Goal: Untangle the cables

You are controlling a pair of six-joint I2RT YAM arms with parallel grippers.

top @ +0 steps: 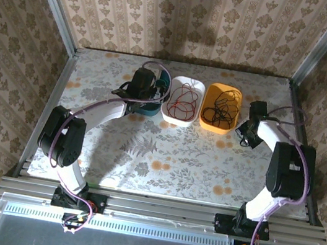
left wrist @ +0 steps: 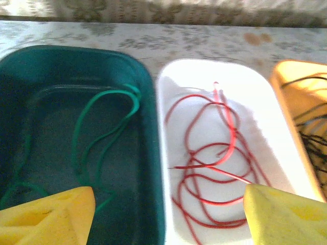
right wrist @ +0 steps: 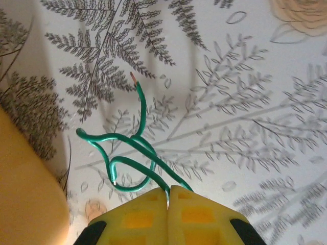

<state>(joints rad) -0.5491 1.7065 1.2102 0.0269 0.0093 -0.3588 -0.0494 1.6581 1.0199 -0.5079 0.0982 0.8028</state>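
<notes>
The cables lie sorted by colour. A green cable [left wrist: 102, 127] curls in the teal bin [left wrist: 149, 102], a red cable [left wrist: 214, 168] loops in the white bin [left wrist: 255, 89], and a black cable [left wrist: 311, 127] sits in the orange bin [left wrist: 286, 76]. My left gripper [left wrist: 168, 217] hovers open over the border of the teal and white bins, its yellow fingers [left wrist: 46, 219] wide apart and holding nothing. My right gripper [right wrist: 167, 196] is shut on a short, kinked green cable [right wrist: 135, 148] just above the floral tabletop, to the right of the orange bin [top: 220, 107].
The three bins stand side by side at the back middle of the table [top: 163, 160]: teal [top: 150, 109], white [top: 183, 100], orange. The orange bin's wall [right wrist: 25, 194] is close on the left of the right wrist view. Metal frame rails [top: 161, 210] border the table.
</notes>
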